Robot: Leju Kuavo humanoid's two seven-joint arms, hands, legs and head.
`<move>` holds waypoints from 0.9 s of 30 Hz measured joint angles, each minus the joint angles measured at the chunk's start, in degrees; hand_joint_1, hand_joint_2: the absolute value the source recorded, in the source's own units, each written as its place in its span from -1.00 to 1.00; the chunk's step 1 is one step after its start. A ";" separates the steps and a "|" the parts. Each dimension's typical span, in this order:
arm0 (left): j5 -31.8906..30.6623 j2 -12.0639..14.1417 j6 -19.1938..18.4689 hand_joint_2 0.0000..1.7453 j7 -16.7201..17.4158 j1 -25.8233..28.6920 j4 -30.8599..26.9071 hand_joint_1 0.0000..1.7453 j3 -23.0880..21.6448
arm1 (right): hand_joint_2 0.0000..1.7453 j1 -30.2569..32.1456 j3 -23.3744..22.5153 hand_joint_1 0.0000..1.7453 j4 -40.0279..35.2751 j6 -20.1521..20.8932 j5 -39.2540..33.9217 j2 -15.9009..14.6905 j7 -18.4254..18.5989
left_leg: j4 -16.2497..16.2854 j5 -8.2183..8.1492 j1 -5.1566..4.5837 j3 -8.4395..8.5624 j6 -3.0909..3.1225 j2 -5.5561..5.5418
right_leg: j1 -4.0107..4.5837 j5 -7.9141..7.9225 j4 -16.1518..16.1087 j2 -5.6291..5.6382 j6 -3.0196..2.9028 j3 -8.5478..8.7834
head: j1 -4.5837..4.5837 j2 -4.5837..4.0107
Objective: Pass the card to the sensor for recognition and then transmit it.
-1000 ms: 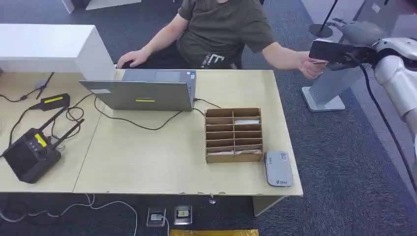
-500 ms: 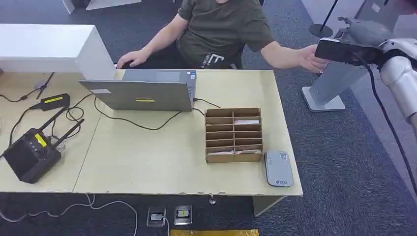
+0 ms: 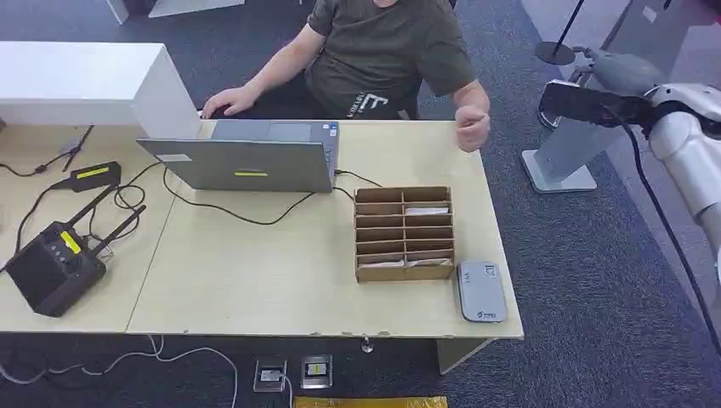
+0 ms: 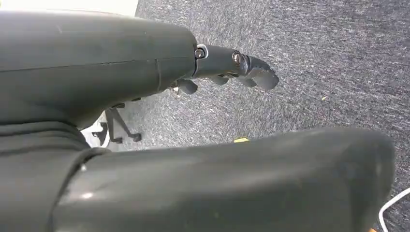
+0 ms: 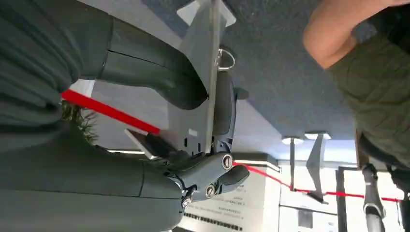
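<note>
My right hand point(image 3: 619, 68) is raised beyond the table's far right corner, out over the carpet. In the right wrist view its thumb and fingers point(image 5: 220, 169) hold a thin card between them, seen edge-on. The person's hand point(image 3: 472, 128) is a closed fist above the table's far right edge. The grey card sensor point(image 3: 482, 291) lies flat at the table's near right corner. Beside it stands a cardboard slotted holder point(image 3: 404, 234) with white cards point(image 3: 426, 210) in some slots. My left hand point(image 4: 227, 67) hangs over the carpet, holding nothing.
A person in a green shirt point(image 3: 383, 51) sits behind the table. An open laptop point(image 3: 251, 153) stands mid-table with cables running left to a black radio unit point(image 3: 55, 268). A white box point(image 3: 85, 81) is at far left. A grey stand base point(image 3: 565, 161) sits on the carpet right of the table.
The person's hand, which reached up to my right hand a second ago, has drawn back to the table edge as a fist. My right hand has lowered slightly and now holds the card.
</note>
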 joint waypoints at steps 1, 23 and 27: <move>0.04 0.00 0.07 -1.00 0.00 0.00 0.00 -1.00 -0.04 | 1.00 0.74 0.04 1.00 -0.74 0.20 -0.42 0.04 0.57 | 0.00 0.00 0.00 0.00 0.00 0.00 | 0.00 0.00 0.00 0.00 0.00 0.00 | -0.02 0.00; 1.46 -0.24 3.76 -1.00 1.90 0.01 0.00 -1.00 -0.48 | 1.00 18.55 -0.28 1.00 -13.22 -0.26 -6.29 -6.78 5.35 | 0.01 -0.02 0.01 0.00 0.01 -0.02 | 0.00 0.00 -0.04 -0.03 0.01 0.00 | -0.02 0.00; 1.55 -0.24 2.60 -1.00 -0.17 0.01 0.00 -1.00 -0.72 | 1.00 19.95 -0.90 1.00 -14.86 -1.16 -8.69 -7.78 6.29 | 0.01 -0.02 0.01 0.00 0.01 -0.02 | 0.00 0.00 -0.04 -0.05 0.01 0.02 | -0.02 0.00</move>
